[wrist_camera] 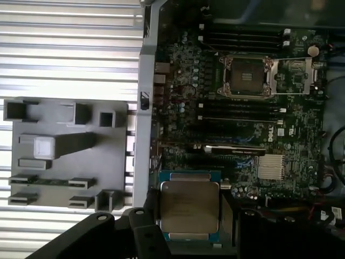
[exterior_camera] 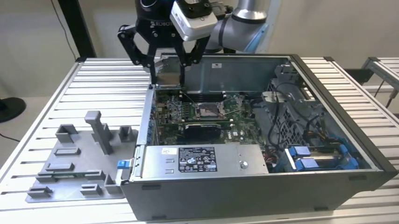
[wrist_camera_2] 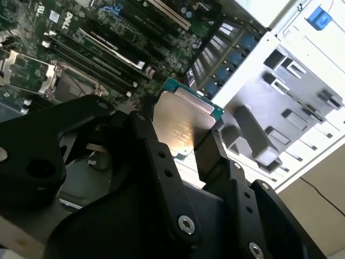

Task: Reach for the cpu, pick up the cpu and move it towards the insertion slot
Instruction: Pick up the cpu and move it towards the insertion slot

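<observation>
The pincer (exterior_camera: 168,70) is closed on the cpu (exterior_camera: 167,76), with one black finger on each side of the chip. In the exterior view it hangs in the air over the back left corner of the open computer case (exterior_camera: 324,154), just above the case wall.

In the first wrist view the cpu (wrist_camera: 190,208) shows its silvery top and its green edge, held between the two black fingers (wrist_camera: 141,229). In the second wrist view the cpu (wrist_camera_2: 183,127) sits tilted between the fingers (wrist_camera_2: 213,156), above the green circuit board (wrist_camera_2: 135,32).

The insertion slot (exterior_camera: 208,110) is on the green board inside the case. In the exterior view it lies at about 4 o'clock from the pincer, lower down and a little apart from it. It has a shiny metal frame and a dark middle. In the first wrist view the insertion slot (wrist_camera: 245,75) is well apart from the chip.

A grey plastic tray (exterior_camera: 78,163) with upright blocks lies on the ribbed metal worktop (exterior_camera: 106,79), beside the case on the exterior view's left. A silver box (exterior_camera: 199,161) with a label sits at the front of the case.
</observation>
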Controlling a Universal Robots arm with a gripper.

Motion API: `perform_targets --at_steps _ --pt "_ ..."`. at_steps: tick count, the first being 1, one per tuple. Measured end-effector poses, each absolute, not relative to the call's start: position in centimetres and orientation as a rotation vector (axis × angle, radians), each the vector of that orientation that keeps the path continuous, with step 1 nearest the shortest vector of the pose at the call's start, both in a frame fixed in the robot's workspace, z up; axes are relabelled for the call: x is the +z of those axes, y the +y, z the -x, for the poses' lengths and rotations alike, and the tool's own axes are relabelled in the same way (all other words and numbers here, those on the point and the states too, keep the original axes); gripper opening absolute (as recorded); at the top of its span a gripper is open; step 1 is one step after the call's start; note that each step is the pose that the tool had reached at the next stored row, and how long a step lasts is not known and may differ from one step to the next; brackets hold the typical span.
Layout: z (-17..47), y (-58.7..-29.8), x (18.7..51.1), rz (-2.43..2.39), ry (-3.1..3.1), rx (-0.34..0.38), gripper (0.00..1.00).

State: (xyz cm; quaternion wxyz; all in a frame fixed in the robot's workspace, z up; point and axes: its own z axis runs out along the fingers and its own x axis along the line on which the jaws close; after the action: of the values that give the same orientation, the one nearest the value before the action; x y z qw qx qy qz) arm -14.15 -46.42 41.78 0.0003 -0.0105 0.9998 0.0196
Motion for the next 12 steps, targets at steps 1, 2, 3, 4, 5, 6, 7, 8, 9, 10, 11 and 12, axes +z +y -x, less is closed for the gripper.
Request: perform_targets --at_steps 1,2,3,4,5,6,7,8,9,10,11,12 --pt "13.7 -46.4 41.8 0.033 3.14 0.062 0.0" --pt "13.3 -46.4 41.8 0.033 3.14 0.062 0.0" --pt "12.8 -46.4 41.8 0.033 3.141 0.062 0.0" --pt "12.4 -46.4 41.8 0.033 3.141 0.062 0.0" --pt "11.9 -46.4 41.8 0.033 3.141 0.062 0.0" --pt "11.4 -46.4 41.8 0.033 3.141 0.062 0.0" --pt "11.0 -46.4 41.8 0.033 3.141 0.062 0.0" --pt "10.5 -46.4 41.8 0.033 3.141 0.062 0.0" --pt "10.1 -46.4 41.8 0.033 3.141 0.062 0.0" --pt "9.6 -46.4 41.8 0.033 3.141 0.062 0.0" --pt "9.2 -46.4 41.8 0.033 3.141 0.062 0.0" --pt "8.8 -46.4 41.8 0.033 3.141 0.062 0.0"
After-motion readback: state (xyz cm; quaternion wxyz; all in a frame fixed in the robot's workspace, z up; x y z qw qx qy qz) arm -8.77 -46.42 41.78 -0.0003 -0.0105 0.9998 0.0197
